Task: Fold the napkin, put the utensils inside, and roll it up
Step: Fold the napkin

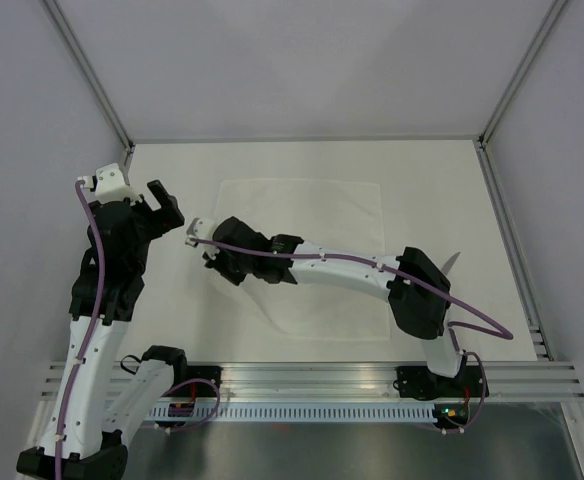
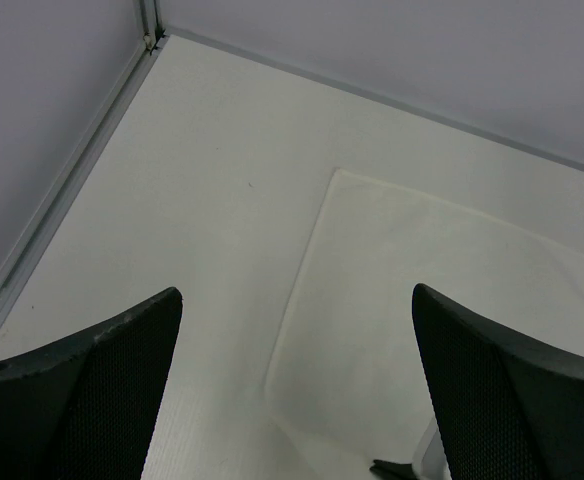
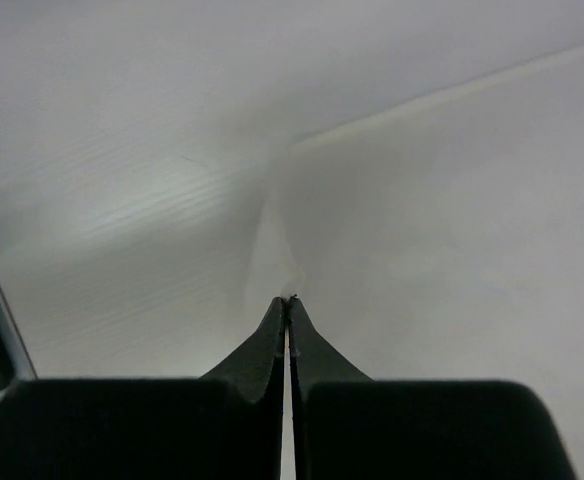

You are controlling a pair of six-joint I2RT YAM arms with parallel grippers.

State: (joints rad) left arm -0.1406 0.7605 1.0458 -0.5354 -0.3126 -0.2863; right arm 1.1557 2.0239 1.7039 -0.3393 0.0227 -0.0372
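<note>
The white napkin lies on the white table with its near-left corner lifted. My right arm reaches across it to its near-left part. My right gripper is shut on a small pinch of the napkin's edge, which shows white at the fingertips in the right wrist view; the cloth rises in a ridge toward them. My left gripper is open and empty, just left of the napkin's left edge. In the left wrist view its fingers frame the napkin's far-left corner. The teal-green utensil is mostly out of view, only its grey blade showing beside my right elbow.
Grey walls with metal posts close in the table at the back and sides. A metal rail runs along the near edge. The left wall's base rail lies close to my left gripper.
</note>
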